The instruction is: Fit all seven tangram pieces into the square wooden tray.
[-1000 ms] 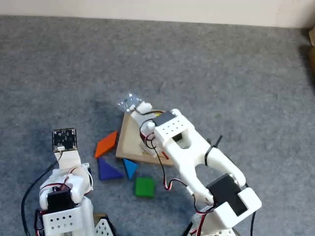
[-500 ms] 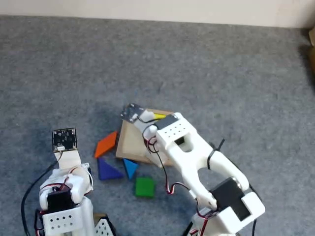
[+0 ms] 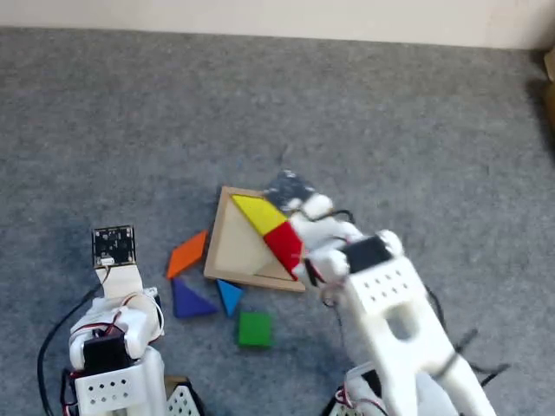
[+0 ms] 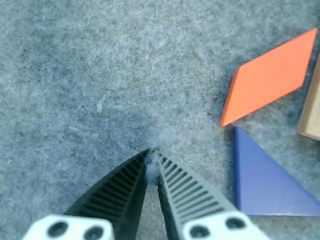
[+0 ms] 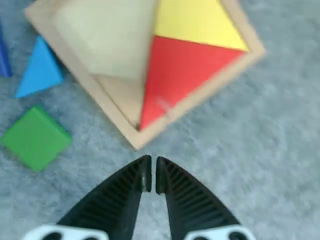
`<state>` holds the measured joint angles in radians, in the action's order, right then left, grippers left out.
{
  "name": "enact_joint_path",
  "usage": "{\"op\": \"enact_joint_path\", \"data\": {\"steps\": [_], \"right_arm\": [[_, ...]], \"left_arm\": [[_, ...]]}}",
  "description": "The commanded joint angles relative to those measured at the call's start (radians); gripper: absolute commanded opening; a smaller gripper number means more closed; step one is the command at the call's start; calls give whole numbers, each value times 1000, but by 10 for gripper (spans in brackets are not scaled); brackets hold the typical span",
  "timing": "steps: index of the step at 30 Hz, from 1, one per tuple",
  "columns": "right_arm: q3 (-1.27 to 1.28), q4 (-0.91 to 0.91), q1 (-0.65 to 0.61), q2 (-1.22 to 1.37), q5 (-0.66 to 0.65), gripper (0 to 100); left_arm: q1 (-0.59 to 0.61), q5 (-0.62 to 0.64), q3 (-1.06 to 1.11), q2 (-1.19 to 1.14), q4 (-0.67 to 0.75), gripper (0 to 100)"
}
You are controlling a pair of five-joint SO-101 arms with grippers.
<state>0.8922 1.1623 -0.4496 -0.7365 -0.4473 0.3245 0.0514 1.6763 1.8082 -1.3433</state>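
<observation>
Since a second ago the right arm [image 3: 381,286] has swung off the tray [image 3: 227,256] to its right side, uncovering a yellow triangle [image 3: 256,211] and a red triangle [image 3: 284,244]. They lie inside the tray, touching each other, along its far and right part. The left arm [image 3: 113,347] has kept its place, well off the tray's left edge.

From above, four pieces lie on the grey bench [image 3: 390,130] outside the tray. An orange parallelogram [image 3: 187,254] is just beside the tray's left edge. A light blue triangle [image 3: 229,295] is just beside its near edge, and a dark blue triangle [image 3: 189,300] is near its near-left corner. A green square [image 3: 255,329] lies a little farther out from the near edge.

At the left wrist, the left gripper [image 4: 152,160] is closed on nothing, over bare bench. The orange parallelogram [image 4: 270,75] and dark blue triangle [image 4: 265,185] lie between it and the tray's edge [image 4: 312,115].

At the right wrist, the right gripper [image 5: 151,175] is closed and empty, just off the tray's corner [image 5: 137,142]. The red triangle [image 5: 185,70] points into that corner, with the yellow triangle [image 5: 197,20] beyond it. The light blue triangle [image 5: 40,72] and green square [image 5: 35,137] lie outside the adjoining edge.
</observation>
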Motion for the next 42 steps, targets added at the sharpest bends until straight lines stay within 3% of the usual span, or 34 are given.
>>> {"op": "enact_joint_path", "data": {"steps": [1, 20, 28, 37, 39, 42], "right_arm": [[82, 2, 119, -191, -15, 30], [659, 8, 529, -906, 6, 31], [848, 2, 538, -1109, 252, 30], [877, -74, 538, -1089, 270, 30], [877, -74, 538, -1087, 270, 29], [877, -74, 538, -1087, 270, 9]], "left_arm": [[8, 8, 19, 7, -6, 8], [8, 8, 19, 7, -6, 8], [-47, 6, 19, 7, -5, 10], [-96, -2, -162, 7, -3, 11], [-99, -89, -229, 7, -3, 11], [-114, -338, -308, 7, -14, 11]]}}
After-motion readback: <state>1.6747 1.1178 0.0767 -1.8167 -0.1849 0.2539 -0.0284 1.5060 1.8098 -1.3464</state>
